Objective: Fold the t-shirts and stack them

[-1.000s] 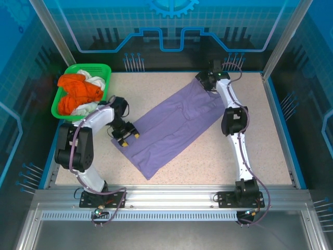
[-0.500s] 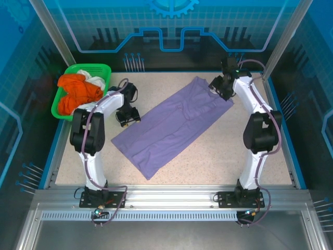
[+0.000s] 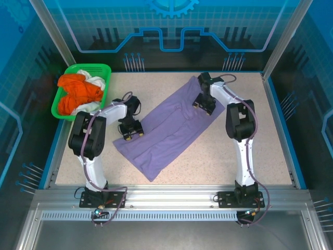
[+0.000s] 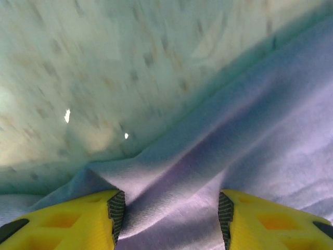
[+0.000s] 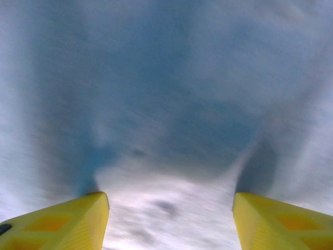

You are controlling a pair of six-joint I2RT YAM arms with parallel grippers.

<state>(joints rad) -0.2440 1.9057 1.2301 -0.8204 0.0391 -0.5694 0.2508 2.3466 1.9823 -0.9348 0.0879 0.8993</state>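
On the speckled table (image 3: pixel 260 135) within blue walls, left claw (image 3: pixel 130 134) and right claw (image 3: pixel 204 105), both parted, rest on the lavender t-shirt (image 3: pixel 166 135), gripping nothing.

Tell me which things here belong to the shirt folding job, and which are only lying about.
Belong to the job: lavender t-shirt; orange t-shirts; white t-shirts; green basket holding the orange and white ones; table.
Only lying about: nothing.
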